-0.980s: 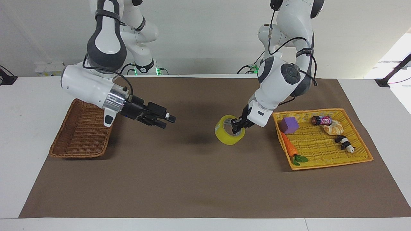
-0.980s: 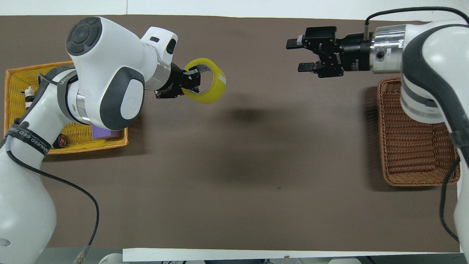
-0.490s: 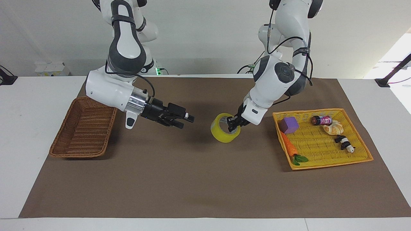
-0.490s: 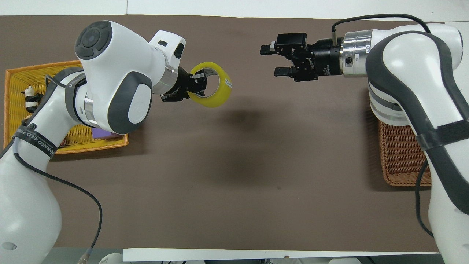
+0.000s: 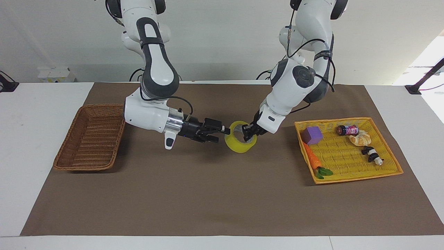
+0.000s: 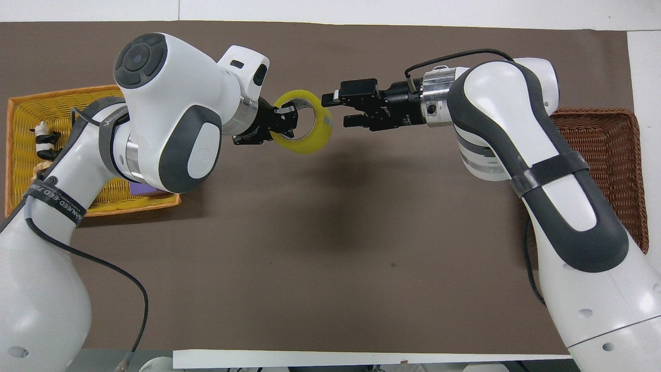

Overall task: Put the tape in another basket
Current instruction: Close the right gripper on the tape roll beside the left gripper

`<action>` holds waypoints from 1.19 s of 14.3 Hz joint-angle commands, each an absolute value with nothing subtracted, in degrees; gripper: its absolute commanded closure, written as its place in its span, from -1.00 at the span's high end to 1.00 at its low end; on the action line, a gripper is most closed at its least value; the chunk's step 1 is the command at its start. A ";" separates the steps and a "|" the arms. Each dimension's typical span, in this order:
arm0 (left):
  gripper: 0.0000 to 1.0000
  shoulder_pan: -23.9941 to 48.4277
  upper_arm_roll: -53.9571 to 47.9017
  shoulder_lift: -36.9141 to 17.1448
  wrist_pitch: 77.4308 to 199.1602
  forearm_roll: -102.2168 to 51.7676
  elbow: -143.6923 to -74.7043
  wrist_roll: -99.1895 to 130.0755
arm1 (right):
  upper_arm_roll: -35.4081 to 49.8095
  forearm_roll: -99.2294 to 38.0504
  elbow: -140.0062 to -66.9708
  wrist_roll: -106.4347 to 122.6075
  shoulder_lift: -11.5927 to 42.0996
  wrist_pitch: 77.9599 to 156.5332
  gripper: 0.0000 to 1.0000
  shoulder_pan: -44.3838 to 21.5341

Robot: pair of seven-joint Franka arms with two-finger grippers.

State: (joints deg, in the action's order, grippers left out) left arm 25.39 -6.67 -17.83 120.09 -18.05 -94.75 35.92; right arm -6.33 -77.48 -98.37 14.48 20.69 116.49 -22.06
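The fingers (image 5: 247,133) of the left gripper (image 5: 248,133) are pinched together on the wall of the tape (image 5: 240,141), one inside the core and one outside, holding the roll up over the middle of the tabletop (image 5: 208,194). The fingers (image 5: 224,131) of the right gripper (image 5: 221,135) stand wide apart, level with the roll and just at its rim on the side toward the basket (image 5: 88,142); I cannot tell whether they touch it yet.

This looks like a hand-over in mid-air, and the risk sits in its timing. If the left gripper lets go before the right one has clamped, the roll would probably drop and, being round, could roll off across the brown mat. The right fingers seem to straddle only the edge of the curved rim, so a shallow bite might let the smooth tape slip or twist out.

The tape is a wide roll of translucent yellow with a pale core, tilted so its open hole faces up and outward; a small patterned patch shows on its outer face in the overhead view.

Toward the right arm's end lies the empty brown wicker basket; toward the left arm's end, a yellow tray (image 5: 388,172) with small toys.
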 commanded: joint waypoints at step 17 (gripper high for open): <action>-1.00 26.98 -5.71 -15.64 121.38 -19.34 -97.12 36.12 | -6.33 -87.28 -105.21 23.20 19.25 116.72 0.75 -23.55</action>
